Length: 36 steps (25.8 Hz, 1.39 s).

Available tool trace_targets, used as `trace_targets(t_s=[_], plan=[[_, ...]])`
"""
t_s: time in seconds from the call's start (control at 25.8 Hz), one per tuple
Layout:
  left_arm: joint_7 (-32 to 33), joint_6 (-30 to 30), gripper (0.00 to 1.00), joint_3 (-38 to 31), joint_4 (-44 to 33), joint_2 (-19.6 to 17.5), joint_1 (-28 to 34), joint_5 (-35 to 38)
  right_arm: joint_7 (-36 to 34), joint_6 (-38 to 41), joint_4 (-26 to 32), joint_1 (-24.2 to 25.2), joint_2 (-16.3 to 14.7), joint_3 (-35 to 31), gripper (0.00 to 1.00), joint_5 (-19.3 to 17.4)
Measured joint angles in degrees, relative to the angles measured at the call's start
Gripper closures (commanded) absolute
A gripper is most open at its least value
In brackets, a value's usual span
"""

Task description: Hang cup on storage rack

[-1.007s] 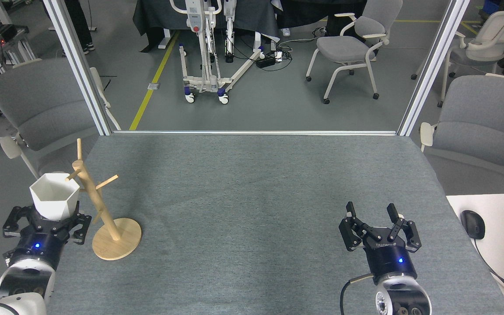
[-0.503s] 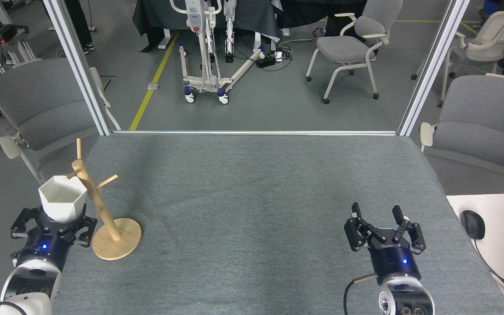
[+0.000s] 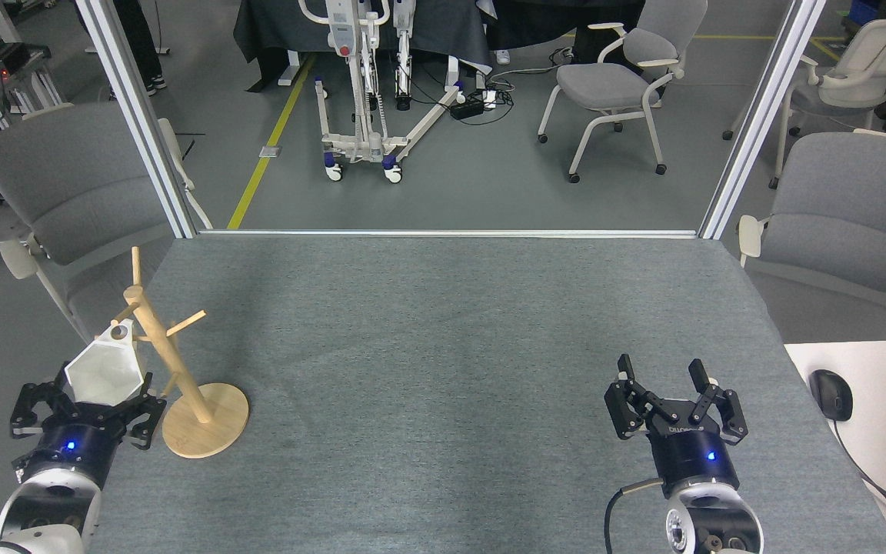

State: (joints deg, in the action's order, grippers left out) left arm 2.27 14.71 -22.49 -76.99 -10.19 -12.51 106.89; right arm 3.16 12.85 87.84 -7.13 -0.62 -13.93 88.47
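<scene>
Grey felt bench [image 3: 443, 369]: your left hand [image 3: 97, 396] is at the underside of the tilted white faceted cup [image 3: 107, 368] at the light wooden storage rack's [image 3: 170, 362] nine o'clock; hanging unfinished. Right hand [image 3: 675, 385] is spread apart.

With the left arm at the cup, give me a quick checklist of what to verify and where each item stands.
1. Cup's handle is on a peg of the storage rack: it looks threaded, cannot tell for sure.
2. Cup is tipped, mouth toward the camera: ok.
3. Left gripper is at the cup from below: cannot tell whether it grips.
4. Rack base is flat on the table: ok.
5. Right gripper is open, empty, far from the rack: ok.
</scene>
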Motion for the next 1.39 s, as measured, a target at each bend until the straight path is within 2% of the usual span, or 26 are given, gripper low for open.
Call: trace_targets(t_s=[0.39, 0.54, 0.7, 0.89, 1.05, 1.2, 1.39], plan=[[-0.38, 0.12, 0.01, -0.82, 3.39, 0.15, 2.62, -0.09, 0.06, 0.06, -1.46, -0.07, -1.19, 0.09, 0.0, -0.06], [-0.8, 0.3, 0.01, -0.63, 4.09, 1.44, 2.78, -0.22, 0.11, 0.1, -1.58, 0.1, -2.12, 0.08, 0.0, -0.1], [-3.59, 0.88, 0.01, -0.22, 4.57, 5.08, 3.21, -0.6, 0.14, 0.39, -1.63, 0.19, -2.91, 0.1, 0.0, -0.15], [-5.96, 2.66, 0.01, 1.49, 3.33, 13.65, 3.85, -0.96, 0.31, 0.4, -1.64, 0.35, -3.82, 0.01, 0.0, -0.18], [-6.29, 1.2, 0.01, 7.28, 2.07, 17.13, 3.48, -4.24, 0.24, 0.31, -1.64, 0.66, -4.99, -0.06, 0.0, -0.85], [-5.93, -5.48, 0.01, 16.15, 0.41, 17.86, 1.94, -10.77, 0.08, 0.24, -1.58, 0.74, -5.58, -0.02, 0.0, -1.53], [-5.27, -12.36, 0.01, 24.46, -0.71, 18.03, 0.37, -13.41, -0.53, 0.36, -1.55, 0.8, -5.71, 0.09, 0.0, -1.77]])
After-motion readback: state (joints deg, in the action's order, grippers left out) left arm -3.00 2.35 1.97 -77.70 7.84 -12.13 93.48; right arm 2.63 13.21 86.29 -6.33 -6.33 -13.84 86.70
